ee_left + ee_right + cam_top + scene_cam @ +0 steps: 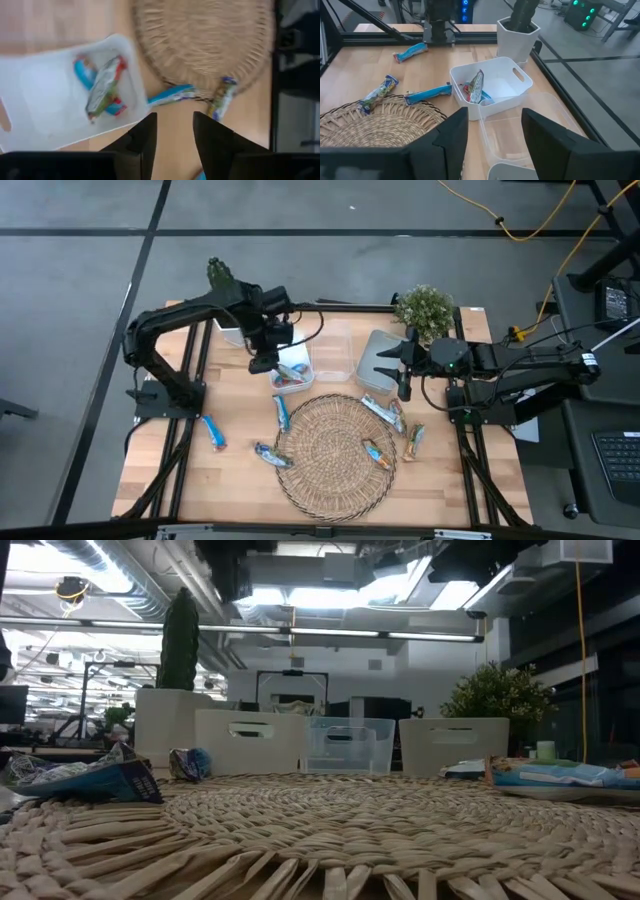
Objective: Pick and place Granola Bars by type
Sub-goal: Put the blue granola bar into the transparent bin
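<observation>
Wooden table (230,480) is seen; shiny blue, silvery and orange-brown Granola Bars (383,411) are scattered around the woven mat (330,455), some in the white tub (500,82). Left gripper (174,137) and right gripper (492,132) are held spread, empty.

Big open lab or workshop: bare pipes (110,565) and long lights (330,632) on ceiling, grey floor (80,270), yellow cable (530,220), wooden bench (240,465).
</observation>
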